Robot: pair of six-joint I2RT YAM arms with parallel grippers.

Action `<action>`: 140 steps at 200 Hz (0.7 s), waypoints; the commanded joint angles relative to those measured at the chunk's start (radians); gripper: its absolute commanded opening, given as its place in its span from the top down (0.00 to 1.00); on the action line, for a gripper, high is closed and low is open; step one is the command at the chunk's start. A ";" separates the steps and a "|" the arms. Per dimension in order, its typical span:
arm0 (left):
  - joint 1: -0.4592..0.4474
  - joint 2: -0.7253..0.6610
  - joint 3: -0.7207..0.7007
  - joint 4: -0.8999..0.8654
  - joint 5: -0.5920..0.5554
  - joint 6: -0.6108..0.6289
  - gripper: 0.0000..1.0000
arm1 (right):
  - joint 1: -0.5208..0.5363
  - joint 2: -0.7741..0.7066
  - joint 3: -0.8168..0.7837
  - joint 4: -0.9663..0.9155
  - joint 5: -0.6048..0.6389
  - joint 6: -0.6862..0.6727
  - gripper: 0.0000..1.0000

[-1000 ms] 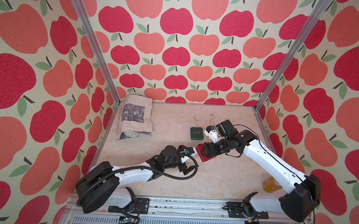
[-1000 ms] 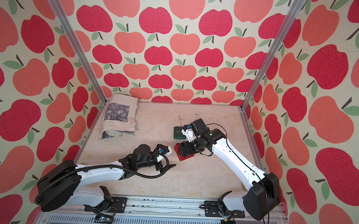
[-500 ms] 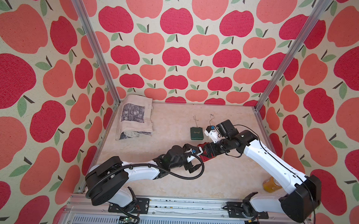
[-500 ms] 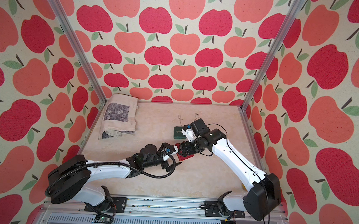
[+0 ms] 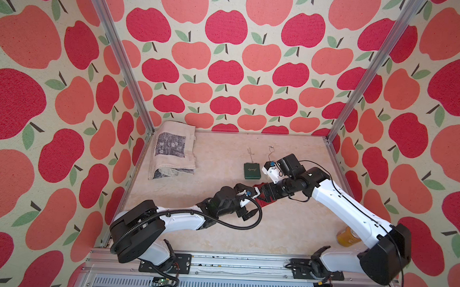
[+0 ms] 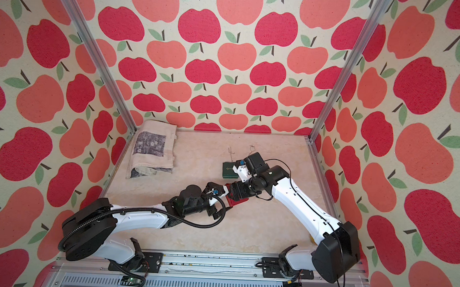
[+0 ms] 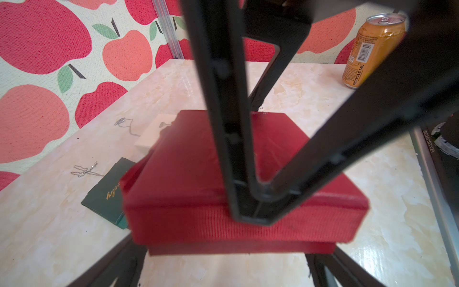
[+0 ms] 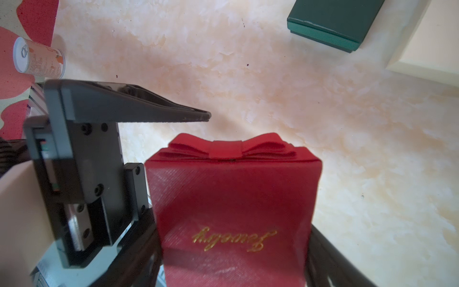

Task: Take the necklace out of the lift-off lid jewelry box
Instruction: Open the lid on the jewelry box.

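Observation:
The red jewelry box has a bow and gold lettering on its lift-off lid, and it is held up over mid-table in both top views. My right gripper is shut on the lid, one finger on each side. In the left wrist view the lid sits slightly askew over the darker base. My left gripper is open at the box's near end, its fingers either side of the base and apart from it. One left finger shows beside the box. The necklace is hidden inside.
A shut green box and a cream box lie just behind the red one. Two loose silver chains lie behind them. An orange can stands front right by the right arm's base. A folded cloth lies back left.
My left arm has reached forward and right, bringing its open gripper up to the red box. The right arm and the box have stayed in place.

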 commanded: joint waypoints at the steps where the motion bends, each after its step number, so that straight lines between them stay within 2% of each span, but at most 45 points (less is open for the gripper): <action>1: -0.007 -0.001 0.020 0.033 -0.009 0.006 0.02 | 0.002 -0.005 -0.018 0.006 -0.013 0.015 0.20; 60: -0.028 -0.004 0.016 0.030 -0.026 0.035 0.01 | 0.007 0.004 -0.020 0.013 -0.009 0.017 0.20; 140: -0.034 -0.009 0.012 0.021 -0.032 0.046 0.08 | 0.009 0.016 -0.017 0.009 -0.011 0.018 0.20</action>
